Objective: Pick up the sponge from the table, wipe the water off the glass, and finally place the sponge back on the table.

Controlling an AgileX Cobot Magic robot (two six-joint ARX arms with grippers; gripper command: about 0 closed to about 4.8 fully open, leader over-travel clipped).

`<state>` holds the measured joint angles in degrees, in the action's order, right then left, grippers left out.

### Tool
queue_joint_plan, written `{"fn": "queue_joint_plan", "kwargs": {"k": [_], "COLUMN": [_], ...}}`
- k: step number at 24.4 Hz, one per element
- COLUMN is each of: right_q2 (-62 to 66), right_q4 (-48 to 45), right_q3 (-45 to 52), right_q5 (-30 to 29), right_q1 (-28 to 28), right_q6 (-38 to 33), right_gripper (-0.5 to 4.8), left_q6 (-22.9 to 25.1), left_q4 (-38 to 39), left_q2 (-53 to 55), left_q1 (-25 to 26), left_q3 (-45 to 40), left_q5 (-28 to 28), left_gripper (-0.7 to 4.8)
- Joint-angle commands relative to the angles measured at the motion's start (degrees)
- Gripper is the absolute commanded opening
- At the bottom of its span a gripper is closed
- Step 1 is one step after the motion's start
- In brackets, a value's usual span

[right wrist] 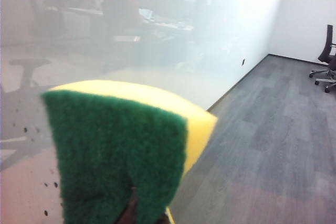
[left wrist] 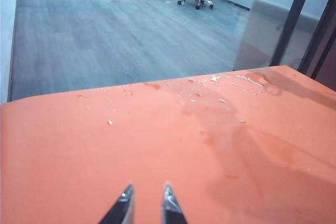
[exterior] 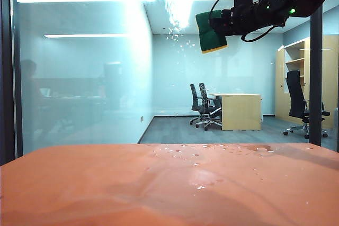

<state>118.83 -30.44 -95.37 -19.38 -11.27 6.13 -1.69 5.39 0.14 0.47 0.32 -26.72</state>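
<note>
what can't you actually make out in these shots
- Right gripper, raised near the glass: fingertips hidden behind the sponge in the exterior view; in the right wrist view the sponge covers them.
- Whether the sponge touches the glass: neither view settles it.
- Left gripper above the table: only the tips show, body cut by the picture's edge.
- Water on the glass: droplets washed out by ceiling-light glare.

The tabletop (exterior: 79,194) stretched wide and flat, a smooth matte orange, its far edge running up against the glass (exterior: 79,78). Scattered water (exterior: 200,187) droplets glinted on it, thickest toward the far right edge, where a few thin streaks and a small puddle (left wrist: 249,81) caught the light. A dark shadow crossed the right half.
</note>
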Motion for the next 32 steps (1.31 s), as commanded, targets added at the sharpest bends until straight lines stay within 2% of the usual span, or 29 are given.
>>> {"fn": "queue_joint_plan", "kwargs": {"k": [1, 4, 19, 24, 32], "right_q2": [0.5, 1.3, 6.0, 11.1, 12.7], "right_q4": [0.1, -0.1, -1.3, 4.5, 13.0], "right_q3": [-2.2, -3.6, -5.5, -9.1, -9.1], "right_q5": [-0.3, -2.7, -1.8, -1.0, -1.1], "right_q1": [-0.6, -0.8, -2.9, -2.9, -2.9], "right_q6": [0.1, 0.1, 1.8, 1.8, 1.8], "right_gripper": [-0.09, -0.09, -0.09, -0.09, -0.09], "left_q6": [1.9, 1.9, 1.9, 1.9, 1.9], "left_q4": [-0.5, -0.5, -0.2, -0.2, -0.3], "left_q2": [0.0, 0.0, 0.0, 0.0, 0.0], "left_q1": [0.0, 0.0, 0.0, 0.0, 0.0], "left_q3": [0.2, 0.2, 0.2, 0.2, 0.2], "left_q5": [0.2, 0.1, 0.0, -0.1, -0.1], "left_gripper": [0.71, 0.7, 0.71, 0.71, 0.7]}}
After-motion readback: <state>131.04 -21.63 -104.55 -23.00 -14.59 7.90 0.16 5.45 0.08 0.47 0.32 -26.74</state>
